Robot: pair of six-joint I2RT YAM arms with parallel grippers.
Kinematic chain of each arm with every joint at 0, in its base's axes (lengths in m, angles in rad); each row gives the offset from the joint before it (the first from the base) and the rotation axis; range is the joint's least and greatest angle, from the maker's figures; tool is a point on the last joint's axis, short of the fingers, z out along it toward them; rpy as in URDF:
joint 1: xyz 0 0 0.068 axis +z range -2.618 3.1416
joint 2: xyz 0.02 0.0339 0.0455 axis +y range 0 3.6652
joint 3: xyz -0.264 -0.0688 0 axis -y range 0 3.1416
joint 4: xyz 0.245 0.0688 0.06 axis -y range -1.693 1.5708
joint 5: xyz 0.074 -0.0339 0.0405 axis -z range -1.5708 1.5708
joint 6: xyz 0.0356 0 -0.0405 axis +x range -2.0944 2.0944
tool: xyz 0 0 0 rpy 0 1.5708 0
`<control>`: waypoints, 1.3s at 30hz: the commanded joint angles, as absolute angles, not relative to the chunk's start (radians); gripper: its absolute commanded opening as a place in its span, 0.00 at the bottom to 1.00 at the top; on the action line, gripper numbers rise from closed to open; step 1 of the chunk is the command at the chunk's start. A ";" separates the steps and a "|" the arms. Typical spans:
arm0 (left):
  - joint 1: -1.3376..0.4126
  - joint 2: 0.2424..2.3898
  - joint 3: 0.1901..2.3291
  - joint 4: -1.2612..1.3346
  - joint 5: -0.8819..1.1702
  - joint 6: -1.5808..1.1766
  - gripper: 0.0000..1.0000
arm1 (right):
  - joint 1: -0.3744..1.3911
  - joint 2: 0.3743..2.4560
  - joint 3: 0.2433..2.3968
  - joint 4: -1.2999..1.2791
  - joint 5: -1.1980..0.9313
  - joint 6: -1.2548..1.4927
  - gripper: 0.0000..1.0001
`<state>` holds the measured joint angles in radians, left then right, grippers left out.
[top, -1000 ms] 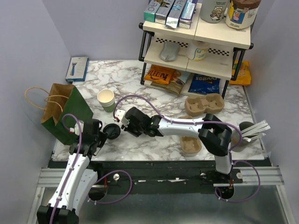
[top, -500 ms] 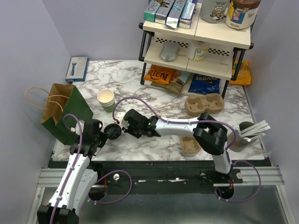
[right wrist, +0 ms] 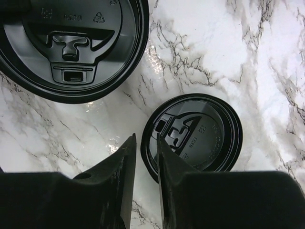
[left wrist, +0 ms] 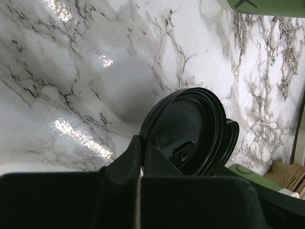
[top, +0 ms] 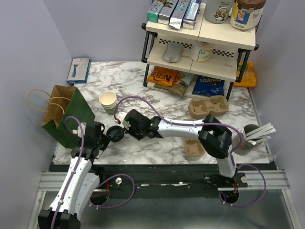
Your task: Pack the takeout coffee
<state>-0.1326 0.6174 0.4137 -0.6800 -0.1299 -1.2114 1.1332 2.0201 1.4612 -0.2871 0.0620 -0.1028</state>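
Note:
The dark-green paper cup (top: 108,101) stands upright and uncovered behind both grippers; its base shows in the left wrist view (left wrist: 267,5). My left gripper (left wrist: 141,140) (top: 108,136) is shut on the rim of a black lid (left wrist: 186,131) (top: 115,133), holding it tilted above the marble. That lid fills the upper left of the right wrist view (right wrist: 71,43). A second black lid (right wrist: 193,138) lies flat on the table. My right gripper (right wrist: 146,138) (top: 120,125) stands narrowly open over it, its fingers either side of the left rim, marble showing in the gap.
A green-and-brown paper bag (top: 66,114) lies at the left. Brown cup carriers (top: 208,107) (top: 194,148) sit right of centre. A grey cup with white sticks (top: 248,138) stands at the right edge. A stocked shelf rack (top: 200,47) is at the back, a blue box (top: 79,70) back left.
My right gripper has stayed close to the lids, and its fingers have narrowed a little. The left gripper keeps its hold on the lid in the same spot.

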 commanded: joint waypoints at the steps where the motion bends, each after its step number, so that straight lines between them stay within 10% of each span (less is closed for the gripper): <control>1: -0.132 0.623 0.403 -0.655 -0.109 -1.195 0.00 | 1.138 2.045 1.497 -0.342 0.055 -0.086 0.31; 21: -0.132 0.617 0.410 -0.663 -0.110 -1.169 0.00 | 1.138 2.060 1.526 -0.368 0.054 -0.060 0.10; 39: -0.132 0.618 0.410 -0.649 -0.084 -1.138 0.00 | 1.138 2.083 1.582 -0.431 -0.057 -0.031 0.23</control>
